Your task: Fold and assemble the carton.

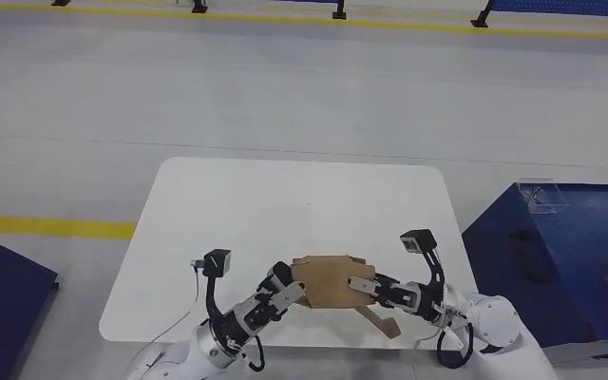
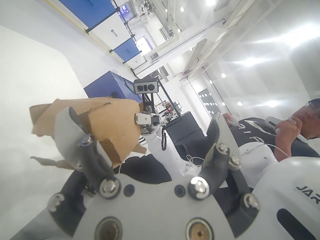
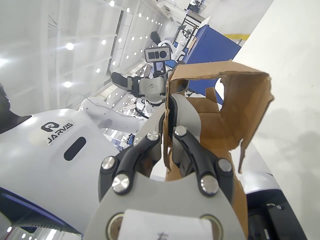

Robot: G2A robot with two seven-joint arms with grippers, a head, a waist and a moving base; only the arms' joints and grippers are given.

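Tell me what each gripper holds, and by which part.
The right gripper pinches the brown cardboard carton by the edge of one side panel. The left gripper is open and holds nothing.

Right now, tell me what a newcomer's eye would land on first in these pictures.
The brown cardboard carton stands out first: half-opened with loose flaps, it sits between both arms at the white table's near edge. The right gripper is shut on one carton wall. The left gripper stands open, with one finger against the opposite side.
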